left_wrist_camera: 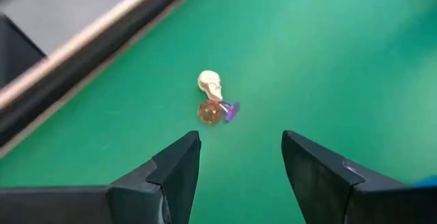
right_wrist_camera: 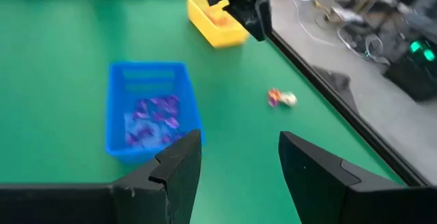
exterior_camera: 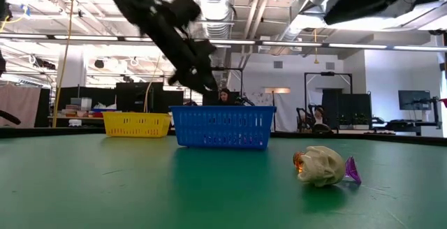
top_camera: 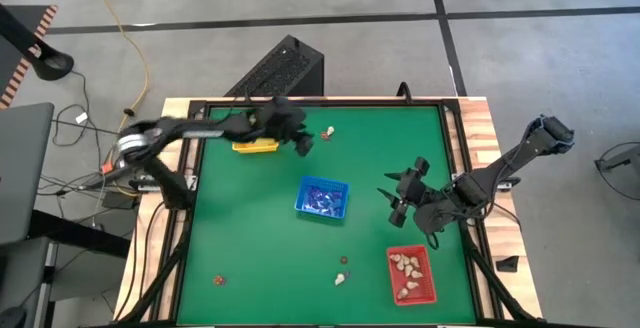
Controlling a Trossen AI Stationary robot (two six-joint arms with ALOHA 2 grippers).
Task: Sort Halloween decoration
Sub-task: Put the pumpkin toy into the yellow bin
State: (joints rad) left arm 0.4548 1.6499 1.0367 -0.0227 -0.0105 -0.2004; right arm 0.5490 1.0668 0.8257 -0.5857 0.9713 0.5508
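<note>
A small heap of trinkets, one cream-white, one orange and one purple (left_wrist_camera: 214, 101), lies on the green mat near the far edge; it also shows in the high view (top_camera: 328, 132) and right wrist view (right_wrist_camera: 280, 98). My left gripper (top_camera: 303, 144) hovers open and empty just left of this heap, beside the yellow tray (top_camera: 256, 145). My right gripper (top_camera: 396, 196) is open and empty, above the mat right of the blue tray (top_camera: 322, 197). More trinkets lie near the front: a cream and a dark one (top_camera: 341, 273) and an orange one (top_camera: 218, 280).
The blue tray holds purple trinkets (right_wrist_camera: 156, 115). The red tray (top_camera: 412, 273) at the front right holds cream-white ones. The yellow tray holds orange ones (right_wrist_camera: 220, 20). A raised black frame (top_camera: 455, 138) borders the mat. A dark box (top_camera: 280, 68) stands beyond the far edge.
</note>
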